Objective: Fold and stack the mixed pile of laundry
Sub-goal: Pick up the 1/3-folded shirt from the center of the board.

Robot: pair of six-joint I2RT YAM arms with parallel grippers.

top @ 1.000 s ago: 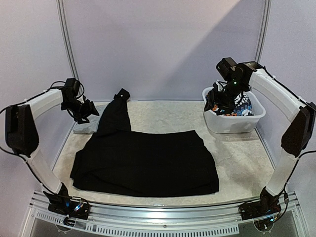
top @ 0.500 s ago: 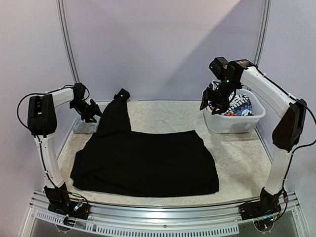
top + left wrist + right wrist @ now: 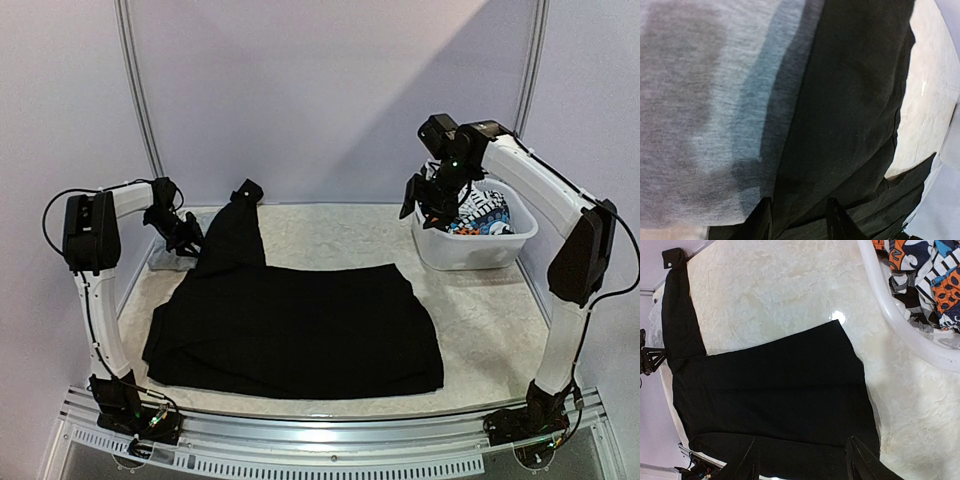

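The black long-sleeved garment [image 3: 290,325] lies spread flat across the middle of the bench [image 3: 485,320], with its near hem close along the near edge. A broad strip of bare bench shows to the garment's right and a narrower strip to its left. One sleeve [image 3: 236,235] runs from the garment's far left corner toward the far wall, and its cuff ends near the far edge.

The left tool [image 3: 799,215] hangs low at the far left, just beside that sleeve. Its fingers are parted by a modest gap and hold nothing. The left wrist view shows them over black cloth, next to where the sleeve's edge meets the grey top [image 3: 690,100]. It cannot be told whether the tips touch the fabric. The grey top lies on the bench in the far left corner, against the sleeve's left edge, with a shadow falling along that seam.

The right tool [image 3: 801,450] is raised at the far right with its fingers partly open and empty, beside the left rim of the white basket [image 3: 465,250]. Its wrist view looks down past that rim onto open marbled bench and the black garment.

The basket stands in the far right corner, well apart from the black garment, with bare bench between them. The printed piece [image 3: 925,270] sits bunched inside it in white, black, blue and orange.
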